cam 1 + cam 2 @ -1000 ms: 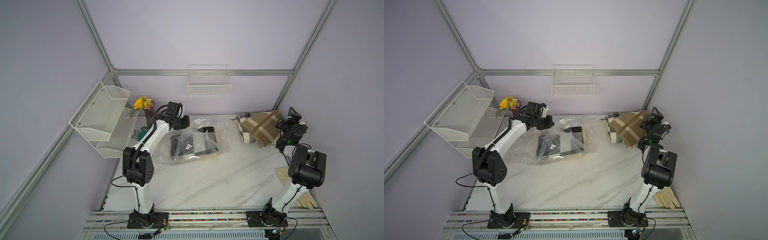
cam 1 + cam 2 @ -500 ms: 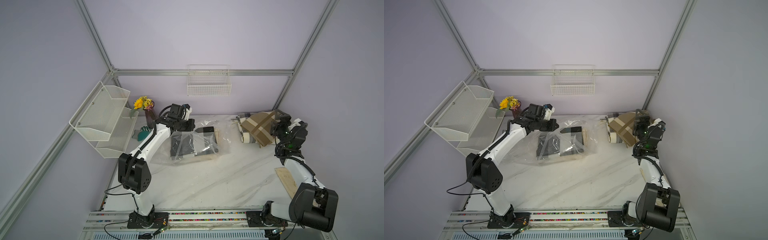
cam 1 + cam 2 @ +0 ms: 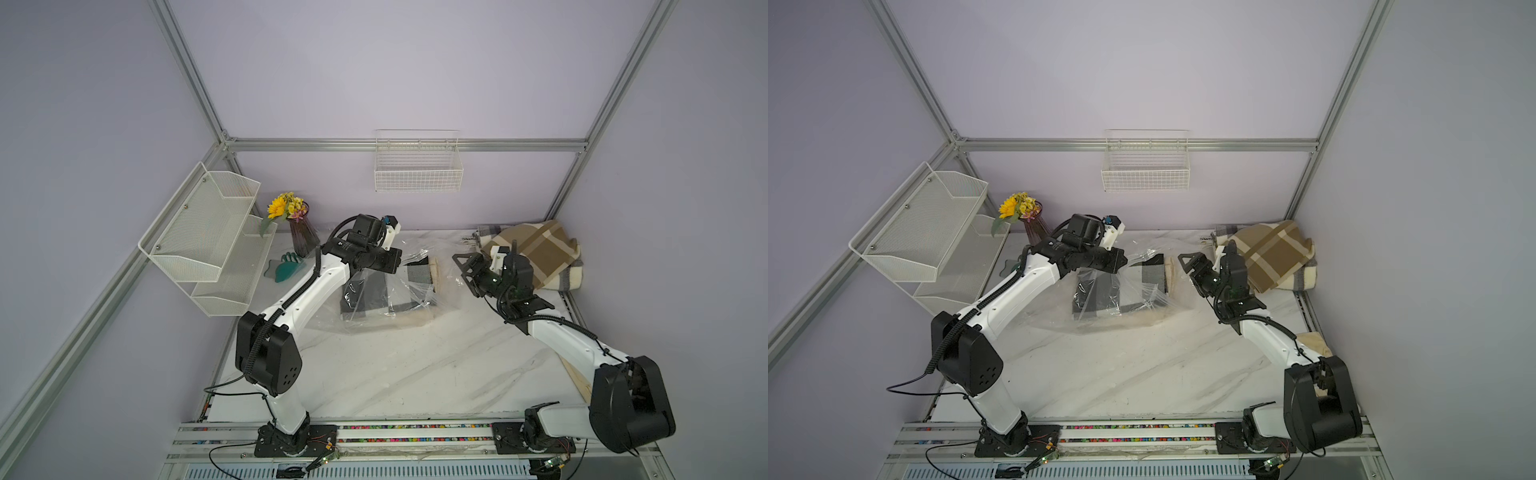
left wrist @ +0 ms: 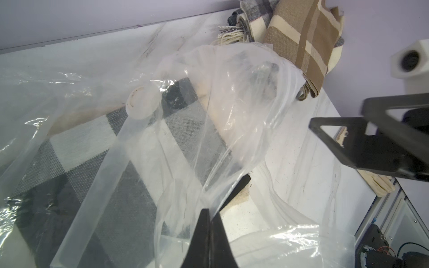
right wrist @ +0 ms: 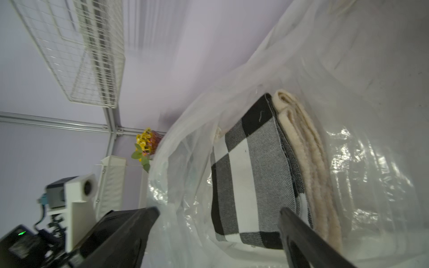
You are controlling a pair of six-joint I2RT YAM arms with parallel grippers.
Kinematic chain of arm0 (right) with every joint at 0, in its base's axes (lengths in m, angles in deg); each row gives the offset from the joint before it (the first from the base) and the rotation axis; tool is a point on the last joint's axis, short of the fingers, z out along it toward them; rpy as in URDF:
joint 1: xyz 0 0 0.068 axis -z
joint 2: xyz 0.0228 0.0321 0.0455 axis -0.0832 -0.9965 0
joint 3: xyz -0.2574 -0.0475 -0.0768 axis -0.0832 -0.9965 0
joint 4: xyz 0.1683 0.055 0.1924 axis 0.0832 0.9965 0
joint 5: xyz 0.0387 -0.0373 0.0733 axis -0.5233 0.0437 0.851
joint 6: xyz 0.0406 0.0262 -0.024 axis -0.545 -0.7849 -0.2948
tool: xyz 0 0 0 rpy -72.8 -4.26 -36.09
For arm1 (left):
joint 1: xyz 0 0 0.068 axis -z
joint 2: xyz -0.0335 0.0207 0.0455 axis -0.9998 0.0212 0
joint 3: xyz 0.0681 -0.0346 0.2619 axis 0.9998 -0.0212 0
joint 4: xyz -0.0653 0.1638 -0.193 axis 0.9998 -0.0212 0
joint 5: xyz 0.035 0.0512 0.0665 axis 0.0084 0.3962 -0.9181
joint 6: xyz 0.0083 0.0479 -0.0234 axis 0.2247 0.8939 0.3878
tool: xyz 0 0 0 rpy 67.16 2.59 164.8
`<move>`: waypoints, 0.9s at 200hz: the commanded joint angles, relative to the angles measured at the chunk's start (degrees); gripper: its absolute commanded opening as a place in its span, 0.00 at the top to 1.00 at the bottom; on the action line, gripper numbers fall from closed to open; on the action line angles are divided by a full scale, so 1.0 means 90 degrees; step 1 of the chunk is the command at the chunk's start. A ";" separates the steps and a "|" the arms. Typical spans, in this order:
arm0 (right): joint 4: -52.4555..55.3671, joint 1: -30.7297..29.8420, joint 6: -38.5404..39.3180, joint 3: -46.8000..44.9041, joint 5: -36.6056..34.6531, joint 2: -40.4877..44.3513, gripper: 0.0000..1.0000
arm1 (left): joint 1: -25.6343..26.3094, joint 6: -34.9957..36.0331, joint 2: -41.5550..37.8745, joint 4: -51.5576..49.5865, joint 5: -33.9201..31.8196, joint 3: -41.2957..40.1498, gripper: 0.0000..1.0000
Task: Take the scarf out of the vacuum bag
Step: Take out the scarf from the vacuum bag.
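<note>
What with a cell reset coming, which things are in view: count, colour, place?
vacuum bag: one, clear, rear middle of table.
valve cap: one, white, on the bag's face.
scarf: one, black-white check, cream folds alongside, inside the bag.
plaid cloths: a folded pile, brown-cream over cream-grey, rear right corner.
vase: one, purple, holding yellow flowers, rear left.
teal item: one, beside the vase.
mesh shelf: one, white, two tiers, left wall.
wire basket: one, white, back wall.
table: one, white marble.
left hand: one, black, shut on the bag's film.
right hand: one, black, open, facing the bag's mouth.
</note>
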State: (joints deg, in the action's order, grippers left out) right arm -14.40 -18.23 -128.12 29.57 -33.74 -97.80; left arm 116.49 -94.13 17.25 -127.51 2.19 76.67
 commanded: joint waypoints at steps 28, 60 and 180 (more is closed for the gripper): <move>0.0772 -0.0346 0.0473 0.0545 0.0838 -0.1171 0.22 | 0.0274 0.0469 -0.0394 -0.0350 -0.0500 0.0169 1.00; 0.0892 -0.0543 0.0437 0.0644 0.0874 -0.1503 0.27 | 0.0417 0.0429 -0.0402 -0.0380 -0.0619 -0.0068 1.00; 0.0711 -0.0739 -0.0451 0.0071 0.1232 -0.1343 0.28 | 0.1018 -0.0478 -0.0903 0.0962 -0.0375 -0.1880 1.00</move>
State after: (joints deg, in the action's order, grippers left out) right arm -2.42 -24.08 -127.09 32.13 -25.02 -109.80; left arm 124.38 -94.76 12.09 -124.19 -2.59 62.88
